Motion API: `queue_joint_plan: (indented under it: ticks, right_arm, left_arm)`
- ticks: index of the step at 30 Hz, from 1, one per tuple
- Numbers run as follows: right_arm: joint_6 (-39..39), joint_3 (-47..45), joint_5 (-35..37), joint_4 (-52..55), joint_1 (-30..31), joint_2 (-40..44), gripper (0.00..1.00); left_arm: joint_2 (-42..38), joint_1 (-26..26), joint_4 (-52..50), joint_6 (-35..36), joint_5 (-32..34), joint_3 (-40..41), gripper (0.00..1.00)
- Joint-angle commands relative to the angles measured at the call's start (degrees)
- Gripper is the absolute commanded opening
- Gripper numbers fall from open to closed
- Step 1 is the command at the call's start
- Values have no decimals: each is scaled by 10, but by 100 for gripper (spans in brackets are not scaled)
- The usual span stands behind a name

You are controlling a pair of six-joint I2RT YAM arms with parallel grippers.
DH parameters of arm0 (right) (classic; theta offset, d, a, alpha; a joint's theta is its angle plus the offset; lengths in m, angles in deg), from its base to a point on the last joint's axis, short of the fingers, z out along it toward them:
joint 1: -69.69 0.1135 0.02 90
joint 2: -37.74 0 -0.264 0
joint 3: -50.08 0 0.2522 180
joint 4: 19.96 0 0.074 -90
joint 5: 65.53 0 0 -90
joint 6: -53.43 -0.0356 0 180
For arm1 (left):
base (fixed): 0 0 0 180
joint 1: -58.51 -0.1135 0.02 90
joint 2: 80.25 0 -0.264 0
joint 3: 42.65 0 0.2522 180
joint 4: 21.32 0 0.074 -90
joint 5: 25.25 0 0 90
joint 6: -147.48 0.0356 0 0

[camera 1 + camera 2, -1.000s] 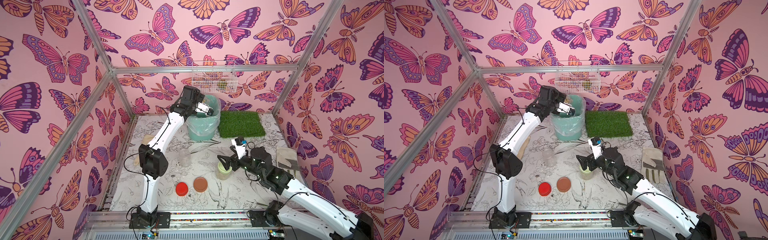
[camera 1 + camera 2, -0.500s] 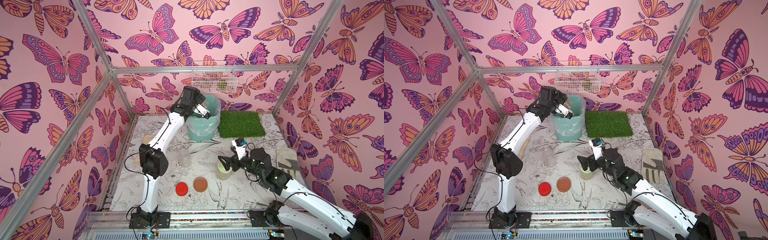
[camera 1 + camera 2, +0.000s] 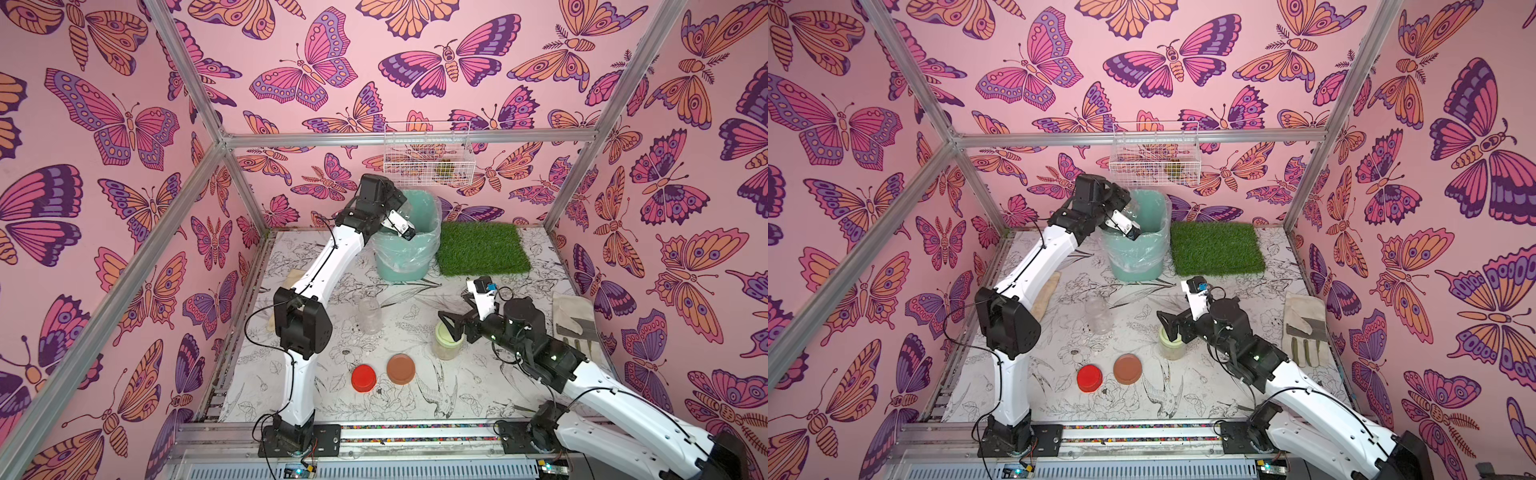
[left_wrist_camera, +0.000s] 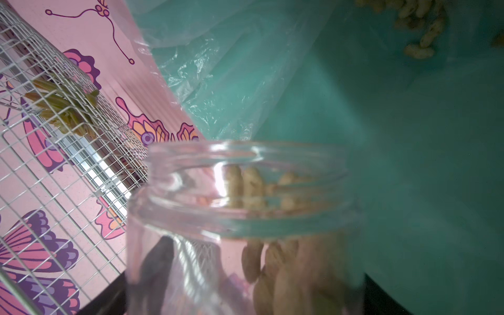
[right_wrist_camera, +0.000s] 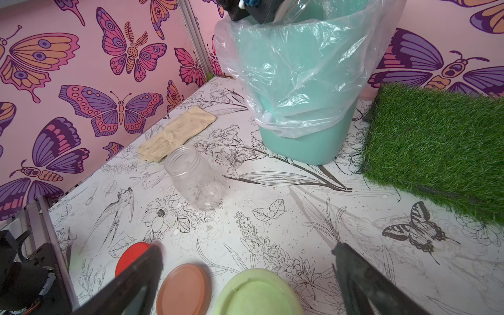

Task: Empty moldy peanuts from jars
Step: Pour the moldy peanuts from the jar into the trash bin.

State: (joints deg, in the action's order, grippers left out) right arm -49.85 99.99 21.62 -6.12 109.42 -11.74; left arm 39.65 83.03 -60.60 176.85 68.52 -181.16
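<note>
Gripping 1 tilted clear plastic jar (image 4: 240,218) of pale peanuts (image 4: 253,188), left gripper (image 3: 402,226) hangs over teal plastic bin (image 3: 401,266). Right gripper (image 5: 248,259) gapes wide.

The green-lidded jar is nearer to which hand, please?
Right. The right hand hangs open over the green-lidded jar; the left hand holds another jar far off at the teal bin.

A teal bin (image 3: 403,270) (clear liner over its rim) stands just beside a green turf mat (image 3: 482,249); a work glove (image 3: 573,316) lies well apart.
</note>
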Motion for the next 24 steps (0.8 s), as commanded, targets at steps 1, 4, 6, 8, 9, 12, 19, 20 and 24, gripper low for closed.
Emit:
queue_joint_plan:
  ticks: [1, 4, 6, 8, 9, 12, 19, 20, 24]
  right_arm:
    - [-6, -5, -10, -17, -4, 0, 99]
    - [-6, -5, -12, -17, -5, -3, 99]
    - [-7, -5, -12, -19, -5, -4, 99]
    - [-8, -5, -14, -23, -5, -5, 99]
    - [-9, -5, -14, -24, -5, -6, 99]
    - [-13, -4, -15, -24, -5, -8, 99]
    - [-18, 5, -17, -11, -5, -7, 99]
    - [-19, 6, -18, -8, -5, -7, 99]
    - [-27, 14, -22, -1, -5, -15, 99]
  left_arm:
    - [-40, -3, 49, 79, -16, -4, 0]
    - [-41, -3, 57, 82, -20, -9, 0]
    - [-42, -2, 60, 83, -19, -10, 0]
    - [-44, -2, 64, 78, -20, -8, 0]
    - [-44, -2, 70, 66, -22, -6, 0]
    - [-43, -3, 96, -29, -30, -4, 0]
    - [-52, -2, 99, -333, -48, -11, 0]
    - [-56, -2, 93, -383, -52, -16, 0]
    - [-82, -4, 76, -550, -73, -7, 0]
